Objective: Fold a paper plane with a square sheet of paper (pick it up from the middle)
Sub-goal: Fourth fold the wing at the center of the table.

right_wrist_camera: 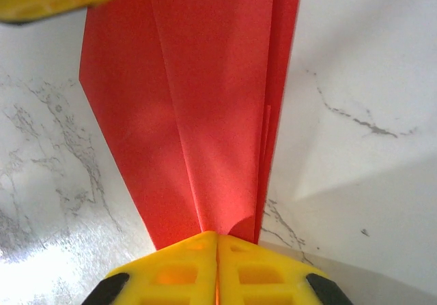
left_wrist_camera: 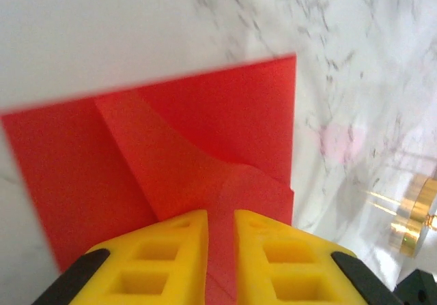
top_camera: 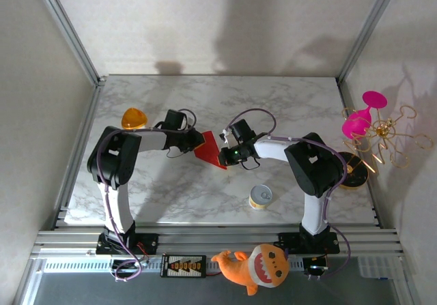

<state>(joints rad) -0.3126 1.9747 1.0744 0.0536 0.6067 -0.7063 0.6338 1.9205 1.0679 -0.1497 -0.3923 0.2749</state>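
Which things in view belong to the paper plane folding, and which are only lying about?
For the job: red paper, partly folded; left gripper, part open over it, and right gripper, pinching it.
Lying about: yellow tin; orange shark plush; pink goblet; gold wire stand; small orange object.

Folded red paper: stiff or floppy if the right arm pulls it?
Probably floppy: the red paper looks thin, its flap standing loose in the left wrist view. Likely very light, so the right fingers, pinched on one edge, should move it easily. It could crumple or tear against the left fingers straddling the opposite side.
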